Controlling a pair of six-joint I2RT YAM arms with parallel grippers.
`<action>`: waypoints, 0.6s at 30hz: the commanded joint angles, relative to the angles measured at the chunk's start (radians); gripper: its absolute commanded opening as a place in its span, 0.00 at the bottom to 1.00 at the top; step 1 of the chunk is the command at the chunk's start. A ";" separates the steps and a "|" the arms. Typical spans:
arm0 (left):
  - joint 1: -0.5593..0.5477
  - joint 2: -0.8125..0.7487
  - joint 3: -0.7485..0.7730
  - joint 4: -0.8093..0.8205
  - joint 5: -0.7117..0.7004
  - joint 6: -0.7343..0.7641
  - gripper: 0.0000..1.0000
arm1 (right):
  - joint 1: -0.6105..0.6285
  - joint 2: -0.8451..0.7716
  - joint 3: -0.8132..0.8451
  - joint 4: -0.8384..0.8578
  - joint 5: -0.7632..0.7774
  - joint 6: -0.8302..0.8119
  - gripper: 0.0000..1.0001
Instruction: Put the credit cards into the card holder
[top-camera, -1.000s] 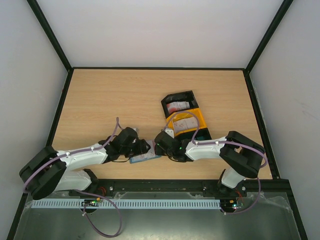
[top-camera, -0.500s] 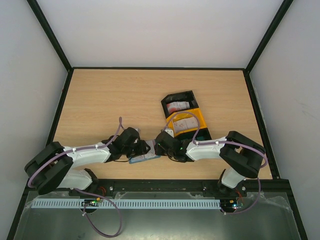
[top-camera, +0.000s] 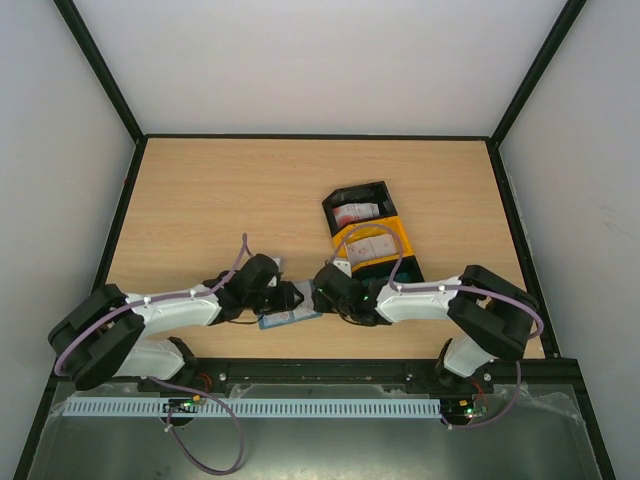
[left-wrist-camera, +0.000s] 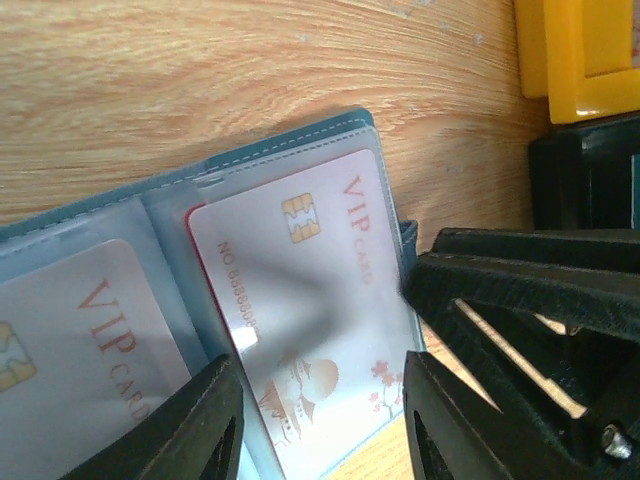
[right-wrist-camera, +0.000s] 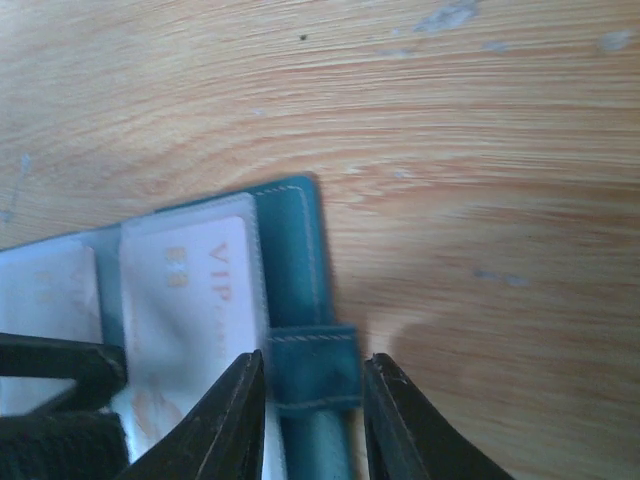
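bins (top-camera: 400, 240) near card holder (right-wrist-camera: 295, 250); left hand (left-wrist-camera: 318, 380) released above it, right hand (right-wrist-camera: 312, 380) unclear.

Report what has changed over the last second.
The left arm swung its rear end slightly forward and rightward; the right arm eased its elbow a little rightward. Nothing was visibly taken hold of or let go. The left gripper and right gripper stayed at the open card holder, which kept its place, as did the credit cards in the bins.
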 joint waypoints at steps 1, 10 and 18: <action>-0.005 -0.058 0.048 -0.089 -0.037 0.043 0.48 | 0.008 -0.089 0.014 -0.180 0.107 -0.008 0.28; 0.068 -0.264 0.044 -0.328 -0.210 0.016 0.55 | 0.047 -0.093 0.095 -0.168 0.025 -0.126 0.36; 0.245 -0.426 -0.059 -0.406 -0.132 0.020 0.52 | 0.114 0.089 0.240 -0.136 -0.077 -0.191 0.21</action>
